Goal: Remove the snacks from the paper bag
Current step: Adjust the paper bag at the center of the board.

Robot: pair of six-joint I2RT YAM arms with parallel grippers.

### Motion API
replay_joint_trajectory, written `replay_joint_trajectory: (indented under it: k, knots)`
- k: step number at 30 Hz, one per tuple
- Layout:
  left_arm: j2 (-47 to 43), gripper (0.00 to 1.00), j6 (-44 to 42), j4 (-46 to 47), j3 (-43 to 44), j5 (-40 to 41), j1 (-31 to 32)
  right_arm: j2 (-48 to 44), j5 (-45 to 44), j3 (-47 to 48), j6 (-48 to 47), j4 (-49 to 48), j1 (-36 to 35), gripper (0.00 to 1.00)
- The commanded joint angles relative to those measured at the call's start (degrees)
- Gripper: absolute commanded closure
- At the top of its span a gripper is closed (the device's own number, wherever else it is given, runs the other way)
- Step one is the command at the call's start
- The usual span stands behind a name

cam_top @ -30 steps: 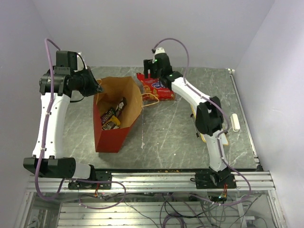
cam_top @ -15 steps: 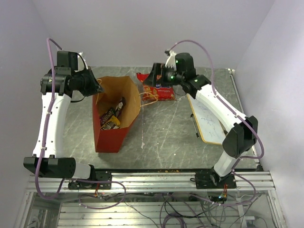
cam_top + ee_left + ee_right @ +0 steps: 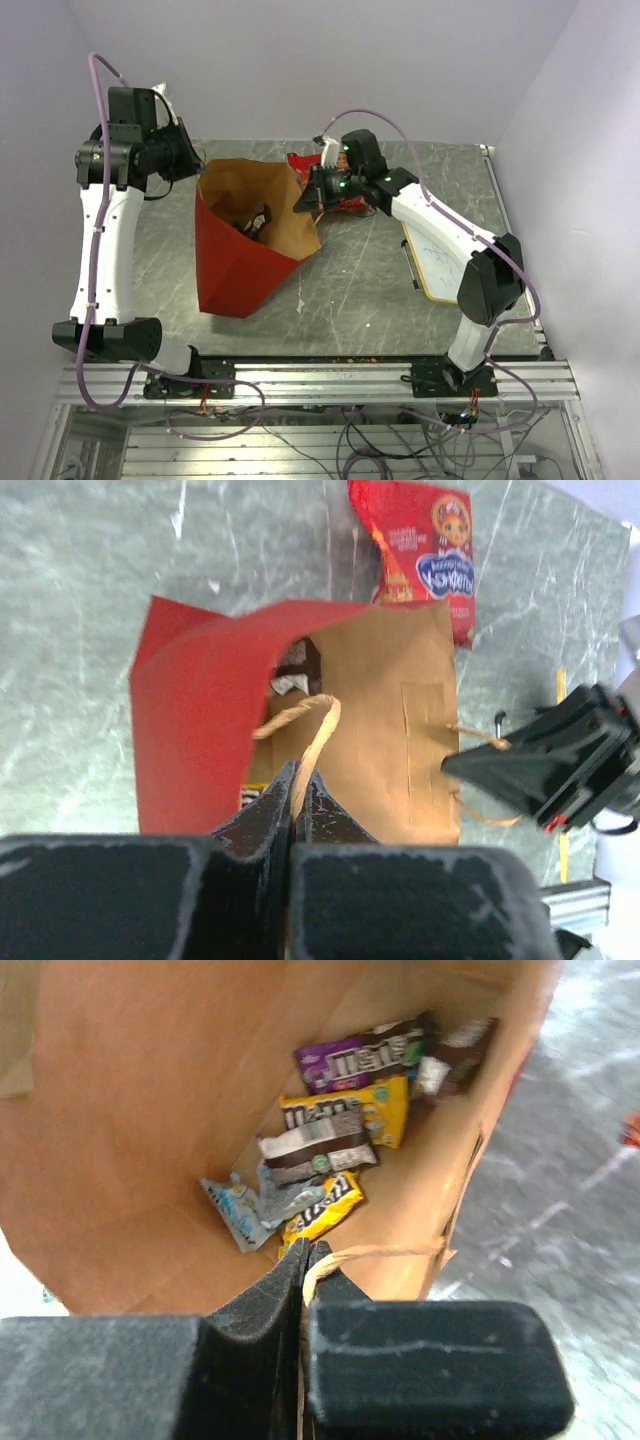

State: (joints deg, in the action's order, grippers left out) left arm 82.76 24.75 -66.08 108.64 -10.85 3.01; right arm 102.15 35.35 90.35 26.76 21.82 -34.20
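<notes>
The paper bag (image 3: 235,265), red outside and kraft brown inside, hangs tilted between both arms with its mouth spread. My left gripper (image 3: 297,778) is shut on the bag's left string handle (image 3: 300,715), high at the bag's left rim (image 3: 200,172). My right gripper (image 3: 318,1255) is shut on the right string handle (image 3: 385,1253) at the opposite rim (image 3: 303,198). Inside the bag lie small snacks: a purple packet (image 3: 355,1060), a yellow packet (image 3: 372,1110), a dark wrapper (image 3: 315,1148) and a silvery wrapper (image 3: 232,1212). The large red packet (image 3: 425,555) lies on the table behind the bag.
A white wood-framed board (image 3: 440,255) lies on the grey marbled table (image 3: 370,290) at the right, under the right arm. A thin pale line marks the table top at the bag's front right. The table's back edge meets the wall just behind the red packet.
My right gripper left the red packet, swung to the bag's right handle and shut on it. The bag has risen and tilted, and its mouth is now stretched wider. The left gripper rose slightly.
</notes>
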Motion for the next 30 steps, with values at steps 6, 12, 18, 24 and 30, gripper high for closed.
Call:
replay_joint_trajectory:
  k: [6,12,18,24,30]
  knots:
    - [-1.10,0.93,-8.49,7.37,6.75,3.17,-0.47,2.04,-1.20,3.10,-4.62,-0.15,-11.72,1.00]
    - [-6.61,0.93,-2.34,14.59,-8.35,-6.93,-0.50,0.58,-4.11,-0.71,-8.35,2.91,-11.96,1.00]
    - [-13.43,0.93,5.47,21.48,-24.36,-15.23,-0.52,-2.17,-10.89,-7.17,-12.39,7.13,-11.95,0.94]
    - [-16.51,0.93,9.18,24.65,-30.19,-21.99,-0.46,-6.65,-19.77,-10.58,-15.57,8.99,-11.76,0.79]
    - [-17.91,0.93,10.76,24.73,-31.22,-24.21,-0.46,-13.25,-25.74,-14.48,-23.91,3.00,-11.56,0.46]
